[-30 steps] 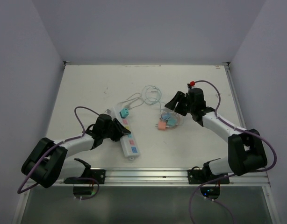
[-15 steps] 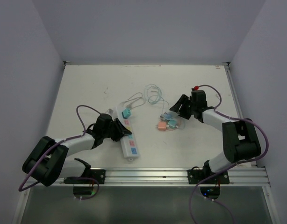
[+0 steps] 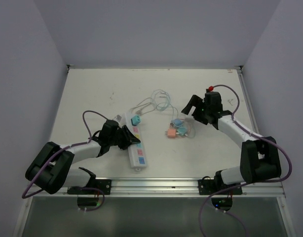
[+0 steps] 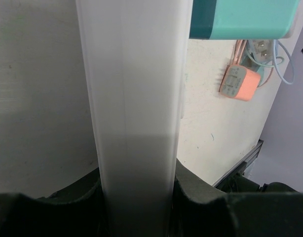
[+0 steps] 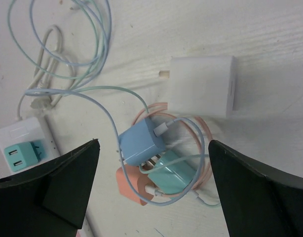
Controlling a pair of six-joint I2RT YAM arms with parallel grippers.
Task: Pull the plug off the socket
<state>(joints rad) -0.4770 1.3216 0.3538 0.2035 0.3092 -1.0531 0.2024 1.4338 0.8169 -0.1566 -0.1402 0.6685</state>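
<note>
The socket, a long white power strip [image 3: 135,146], lies left of the middle of the table. A teal plug [image 3: 135,120] stands in its far end. My left gripper [image 3: 123,137] is shut on the strip's sides. In the left wrist view the strip [image 4: 136,98] fills the space between the fingers of that gripper [image 4: 136,197], and the teal plug [image 4: 240,19] shows at the top right. My right gripper [image 3: 190,111] is open above a pile of loose plugs [image 3: 175,128]. The right wrist view shows this gripper [image 5: 154,144] holding nothing, with the plugged-in teal plug [image 5: 22,156] at the far left.
The pile holds a blue plug [image 5: 140,143], a teal one [image 5: 177,174] and an orange one [image 5: 129,186], tangled in thin cables. A white adapter [image 5: 203,91] lies beside them. Looped cables [image 3: 159,101] run behind the strip. A metal rail [image 3: 156,185] edges the table's near side.
My right gripper has opened wide and drawn back a little to the right of the loose plugs. The left gripper has kept its hold on the strip.
</note>
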